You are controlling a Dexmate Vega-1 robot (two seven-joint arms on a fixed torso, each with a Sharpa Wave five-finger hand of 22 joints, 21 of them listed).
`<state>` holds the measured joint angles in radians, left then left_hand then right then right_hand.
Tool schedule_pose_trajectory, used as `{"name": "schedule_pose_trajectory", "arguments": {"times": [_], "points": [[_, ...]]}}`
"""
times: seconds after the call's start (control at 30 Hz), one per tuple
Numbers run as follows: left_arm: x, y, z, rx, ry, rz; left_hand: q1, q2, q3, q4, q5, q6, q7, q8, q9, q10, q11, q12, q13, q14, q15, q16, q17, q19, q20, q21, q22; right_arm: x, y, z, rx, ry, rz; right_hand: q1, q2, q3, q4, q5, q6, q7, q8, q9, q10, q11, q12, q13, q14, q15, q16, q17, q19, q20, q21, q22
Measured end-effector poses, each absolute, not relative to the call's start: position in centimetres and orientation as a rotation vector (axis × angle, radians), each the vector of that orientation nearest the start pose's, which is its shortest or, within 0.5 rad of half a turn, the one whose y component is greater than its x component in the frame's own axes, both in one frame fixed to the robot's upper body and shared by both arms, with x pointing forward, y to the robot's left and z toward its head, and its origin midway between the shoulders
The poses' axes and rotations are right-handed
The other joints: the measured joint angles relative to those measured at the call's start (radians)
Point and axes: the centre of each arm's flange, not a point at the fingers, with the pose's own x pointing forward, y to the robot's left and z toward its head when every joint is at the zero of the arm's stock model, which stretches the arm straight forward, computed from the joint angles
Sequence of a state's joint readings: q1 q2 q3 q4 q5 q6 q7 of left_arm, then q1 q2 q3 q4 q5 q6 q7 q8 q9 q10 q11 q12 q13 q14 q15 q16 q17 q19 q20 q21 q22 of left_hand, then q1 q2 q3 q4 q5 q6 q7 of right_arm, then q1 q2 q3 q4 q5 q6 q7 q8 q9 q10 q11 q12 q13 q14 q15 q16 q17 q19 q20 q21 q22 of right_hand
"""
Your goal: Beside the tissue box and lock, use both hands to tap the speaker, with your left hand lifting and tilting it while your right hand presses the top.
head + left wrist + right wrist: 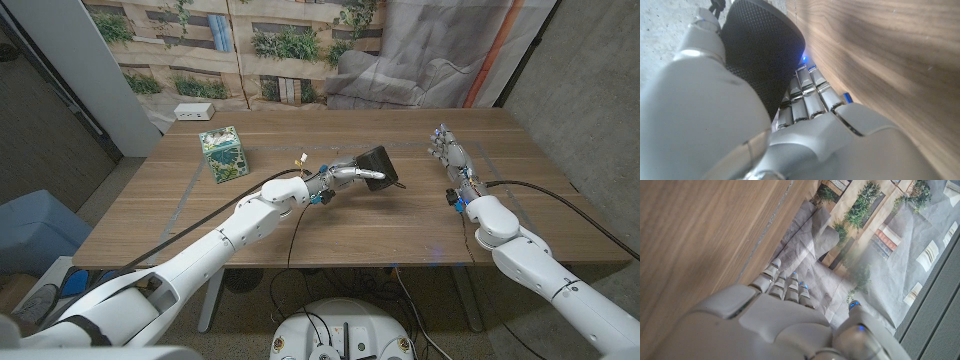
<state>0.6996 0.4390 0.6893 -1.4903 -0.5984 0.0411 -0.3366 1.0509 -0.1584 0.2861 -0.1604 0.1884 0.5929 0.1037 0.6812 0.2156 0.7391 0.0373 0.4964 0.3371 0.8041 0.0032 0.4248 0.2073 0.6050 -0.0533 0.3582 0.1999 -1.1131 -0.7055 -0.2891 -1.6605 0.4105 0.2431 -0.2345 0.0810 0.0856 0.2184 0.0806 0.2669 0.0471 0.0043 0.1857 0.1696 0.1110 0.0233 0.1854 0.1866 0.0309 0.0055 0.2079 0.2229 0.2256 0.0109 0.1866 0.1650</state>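
Wood surface [330, 225]: brown planks that carry the things, seen from the head view; the grain also shows in both wrist views.
Speaker [376, 162]: black, near the middle of the surface, tilted and raised off the wood in the left hand's grip; a thin cord hangs from its right side. In the left wrist view its dotted black grille [760, 55] sits right against the fingers.
Left hand [345, 176]: reaches in from the left arm and holds the speaker, fingers [805, 97] wrapped along its side, thumb on the other side.
Right hand [452, 152]: well apart from the speaker, over the right part of the surface, fingers stretched out toward the far edge and holding nothing. In the right wrist view the hand [785, 305] points along the wood with its fingers [782, 287] side by side and a little apart.
Tissue box [223, 152]: green patterned, on the left part of the surface, well apart from the speaker, turned at an angle to the planks.
White box [194, 111]: small, at the far left corner of the surface.
Lock: cannot tell; a small pale thing [300, 158] lies between the tissue box and the speaker, too small to name.
Backdrop [300, 50]: printed sheet with plants and boards behind the surface.
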Motion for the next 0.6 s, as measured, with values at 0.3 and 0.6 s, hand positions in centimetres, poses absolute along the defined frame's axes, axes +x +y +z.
{"name": "schedule_pose_trajectory", "arguments": {"times": [0.3,0.6], "points": [[61.4,5.8,-4.4,0.113,-0.306,-0.902,0.0,0.0,0.0,0.0,-0.001,0.0,0.0,0.0,0.0,0.001,0.001,-0.003,0.001,0.003,-0.003,-0.011,0.0,0.0,0.0,0.006,0.0,56.4,-31.2,-4.1,-0.318,-0.634,0.058,0.022,-0.022,0.0,-0.022,-0.005,0.001,0.001,0.0,0.0,0.0,0.0,0.0,0.0,0.0,0.0,0.0,-0.005,0.0,0.0,0.0,-0.002],[61.2,5.8,-4.5,0.048,-0.233,-0.922,0.0,0.0,0.0,0.0,-0.003,0.0,0.0,0.0,-0.002,0.004,0.004,-0.006,0.004,0.004,-0.004,-0.017,0.0,-0.002,0.002,0.006,0.0,55.7,-31.0,-3.5,-0.39,-0.62,0.092,0.043,-0.043,-0.001,-0.047,-0.012,0.001,0.001,0.0,0.0,0.0,0.0,0.0,0.0,-0.007,0.007,-0.005,-0.009,-0.011,0.004,-0.006,-0.002]]}}
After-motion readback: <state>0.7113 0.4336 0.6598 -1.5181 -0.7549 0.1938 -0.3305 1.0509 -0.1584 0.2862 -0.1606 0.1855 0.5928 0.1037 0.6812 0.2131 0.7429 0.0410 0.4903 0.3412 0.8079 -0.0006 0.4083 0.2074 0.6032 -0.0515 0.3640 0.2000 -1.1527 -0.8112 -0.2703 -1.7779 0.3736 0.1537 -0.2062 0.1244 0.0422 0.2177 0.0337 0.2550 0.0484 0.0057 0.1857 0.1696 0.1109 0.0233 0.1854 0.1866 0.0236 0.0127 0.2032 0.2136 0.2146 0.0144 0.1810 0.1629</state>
